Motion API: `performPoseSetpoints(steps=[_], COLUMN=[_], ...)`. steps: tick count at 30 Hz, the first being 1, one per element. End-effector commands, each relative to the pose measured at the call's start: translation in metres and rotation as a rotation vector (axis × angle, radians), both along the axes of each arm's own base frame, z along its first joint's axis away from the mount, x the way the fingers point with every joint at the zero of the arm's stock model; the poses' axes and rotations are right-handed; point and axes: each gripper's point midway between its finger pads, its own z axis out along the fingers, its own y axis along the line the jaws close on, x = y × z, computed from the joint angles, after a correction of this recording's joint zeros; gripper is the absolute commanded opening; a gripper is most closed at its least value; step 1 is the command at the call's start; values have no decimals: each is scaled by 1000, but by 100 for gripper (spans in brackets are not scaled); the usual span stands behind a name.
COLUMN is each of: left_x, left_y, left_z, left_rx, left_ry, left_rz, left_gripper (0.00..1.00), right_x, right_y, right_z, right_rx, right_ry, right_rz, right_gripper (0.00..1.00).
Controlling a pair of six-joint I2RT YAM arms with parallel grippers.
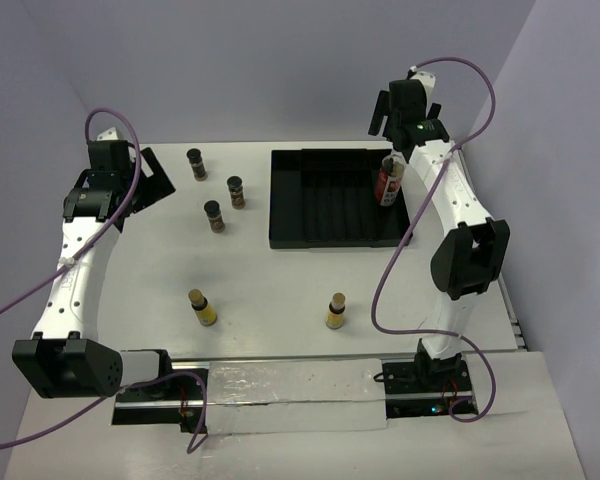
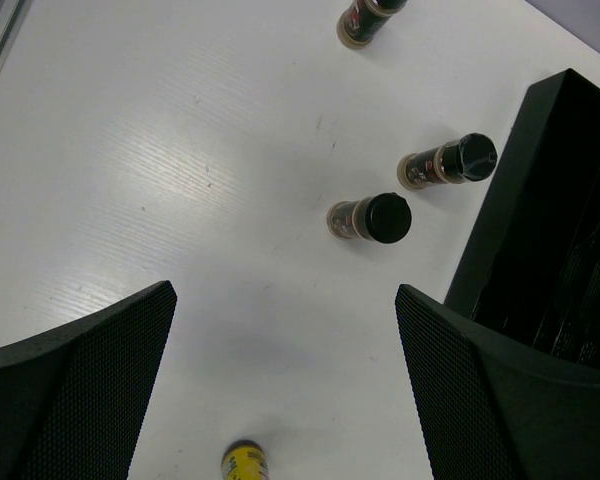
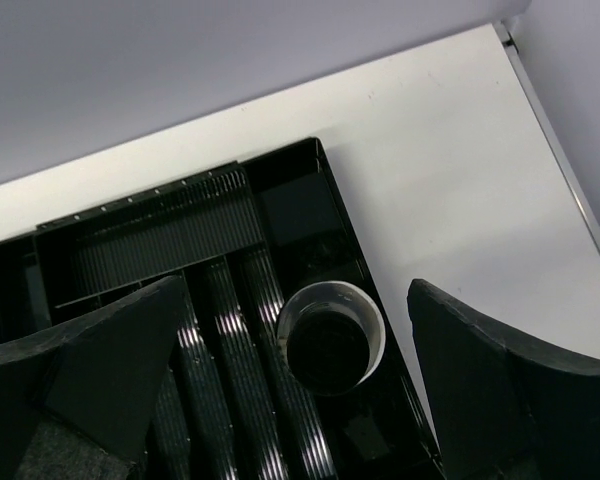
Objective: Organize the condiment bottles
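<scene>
A reddish condiment bottle (image 1: 389,184) with a black cap stands upright in the right end of the black ribbed tray (image 1: 320,215). My right gripper (image 1: 393,148) hangs well above it, open. From the right wrist I look down at a slant on that bottle's cap (image 3: 333,340), and both fingers stand well clear of it on either side of my right gripper (image 3: 292,392). Three dark brown bottles (image 1: 196,164) (image 1: 237,190) (image 1: 214,215) stand left of the tray. Two yellow bottles (image 1: 202,307) (image 1: 335,311) stand nearer the front. My left gripper (image 1: 152,180) is open at the far left and holds nothing.
The left wrist view shows my left gripper (image 2: 285,390) over bare table, with two dark bottles (image 2: 370,218) (image 2: 448,161) ahead, a third (image 2: 365,18) farther off, a yellow bottle (image 2: 245,463) below and the tray wall (image 2: 520,215) to the right. The table's right edge (image 3: 555,130) lies close to the tray.
</scene>
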Motion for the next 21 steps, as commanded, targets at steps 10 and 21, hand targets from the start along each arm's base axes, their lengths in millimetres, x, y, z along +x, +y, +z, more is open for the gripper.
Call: performPoseSetpoints(steps=[10,21], left_x=[7,6], left_y=[3,23], left_z=[-3,3], left_rx=[-19,48], left_ry=[-13,-35], left_rz=[40,136], left_gripper=[99,100], right_x=[-55,-167], right_y=[6,84], right_z=[140,128], right_rx=[74,94], right_ry=[-221,-119], right_rz=[74,348], right_gripper=[100,100])
